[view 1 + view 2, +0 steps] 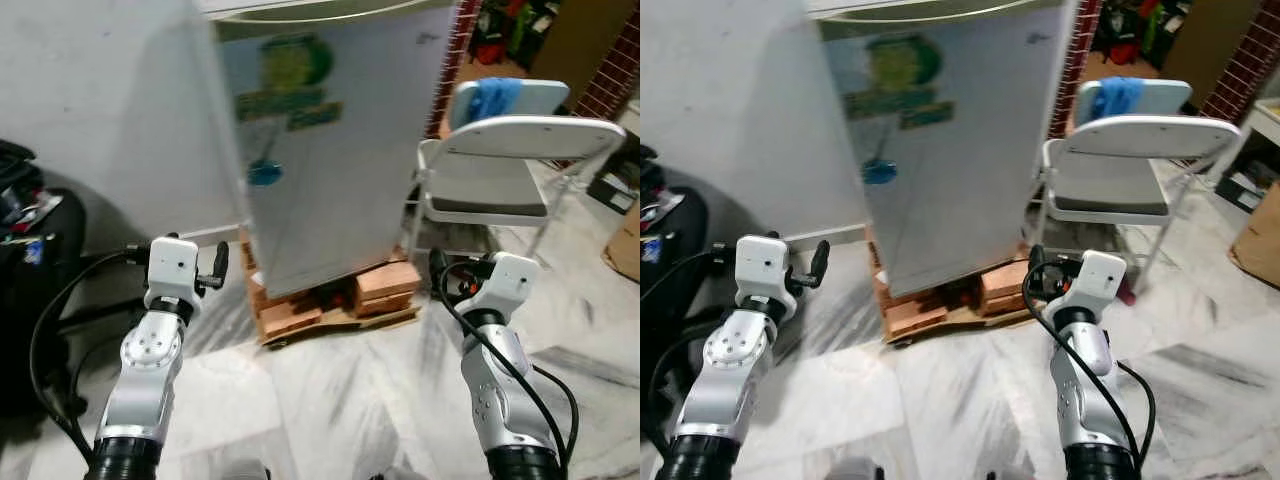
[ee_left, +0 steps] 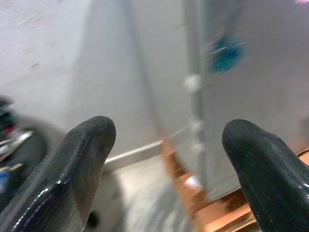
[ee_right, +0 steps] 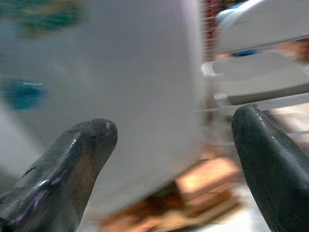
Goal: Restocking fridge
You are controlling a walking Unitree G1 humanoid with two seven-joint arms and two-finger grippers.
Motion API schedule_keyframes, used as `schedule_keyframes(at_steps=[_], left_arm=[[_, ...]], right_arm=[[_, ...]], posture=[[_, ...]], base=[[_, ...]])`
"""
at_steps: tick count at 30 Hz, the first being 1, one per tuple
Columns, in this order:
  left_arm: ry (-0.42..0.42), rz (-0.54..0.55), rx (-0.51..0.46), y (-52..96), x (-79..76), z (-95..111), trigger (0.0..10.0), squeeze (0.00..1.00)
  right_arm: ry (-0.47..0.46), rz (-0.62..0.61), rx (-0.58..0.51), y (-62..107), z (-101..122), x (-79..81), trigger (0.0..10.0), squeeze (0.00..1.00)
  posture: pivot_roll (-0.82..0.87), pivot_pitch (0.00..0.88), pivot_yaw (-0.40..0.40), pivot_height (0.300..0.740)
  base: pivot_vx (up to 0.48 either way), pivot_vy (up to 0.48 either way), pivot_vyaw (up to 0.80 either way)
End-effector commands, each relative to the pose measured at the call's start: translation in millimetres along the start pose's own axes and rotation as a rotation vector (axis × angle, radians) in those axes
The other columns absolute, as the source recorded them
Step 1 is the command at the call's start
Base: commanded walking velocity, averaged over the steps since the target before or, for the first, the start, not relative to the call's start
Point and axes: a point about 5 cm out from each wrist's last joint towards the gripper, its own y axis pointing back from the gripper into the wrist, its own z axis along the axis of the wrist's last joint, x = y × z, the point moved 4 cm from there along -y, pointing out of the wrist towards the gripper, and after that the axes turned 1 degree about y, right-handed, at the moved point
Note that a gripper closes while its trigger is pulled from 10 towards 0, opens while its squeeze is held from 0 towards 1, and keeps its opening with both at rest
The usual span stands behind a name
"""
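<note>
we face the closed fridge [image 1: 330, 150], standing on wooden blocks [image 1: 335, 300] straight ahead. folding chair [image 1: 510, 165] just to its right. our left gripper [image 2: 164, 159] and right gripper [image 3: 174, 159] both spread wide, empty, raised before it.

chair: white folding chair [image 1: 520, 165] to my right, blue cloth [image 1: 495, 97] on the backrest of another chair behind it | wall: brick wall [image 1: 612, 70] behind it | bag: brown paper bag far right | left: black bags [image 1: 25, 225]
</note>
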Motion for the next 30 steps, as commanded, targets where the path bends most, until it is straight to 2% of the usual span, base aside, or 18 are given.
schedule_keyframes(at_steps=[1, 6, 15, 22, 27, 30], left_arm=[[0.018, -0.033, -0.027, -2.6, -8.0, 8, 10.0, 0.0], [0.006, -0.052, -0.041, -1.8, -10.4, 10, 10.0, 0.0], [0.029, -0.045, -0.021, -1.0, -11.5, 5, 10.0, 0.0], [0.038, -0.04, -0.011, 3.5, -14.5, 0, 10.0, 0.0], [0.051, -0.04, 0.003, 5.2, -11.4, -3, 10.0, 0.0], [0.056, -0.047, -0.003, 5.1, -12.1, -3, 10.0, 0.0]], right_arm=[[0.018, -0.01, -0.017, -0.6, 6, -4.8, 10.0, 0.0], [0.027, -0.001, -0.016, -0.4, 6, -3.4, 10.0, 0.0], [0.037, 0.001, -0.016, -1.7, 7, -5.6, 10.0, 0.0], [0.045, 0.008, -0.012, -1.6, 7, -4.7, 10.0, 0.0], [0.035, 0.013, -0.013, -2.0, 7, -4.4, 10.0, 0.0], [0.037, 0.015, -0.012, -2.1, 7, -3.8, 10.0, 0.0]], posture=[[0.07, 0.043, 0.02, 0.74], [0.07, 0.042, 0.016, 0.74], [0.07, 0.041, 0.007, 0.74], [0.07, 0.042, 0.001, 0.74], [0.07, 0.041, -0.004, 0.74], [0.07, 0.043, -0.003, 0.74]], base=[[0.0, 0.431, 0.0], [0.184, 0.392, 0.0], [0.37, 0.303, -0.8], [0.0, 0.0, -0.08], [0.0, 0.0, -0.59], [0.081, 0.372, -0.7]])
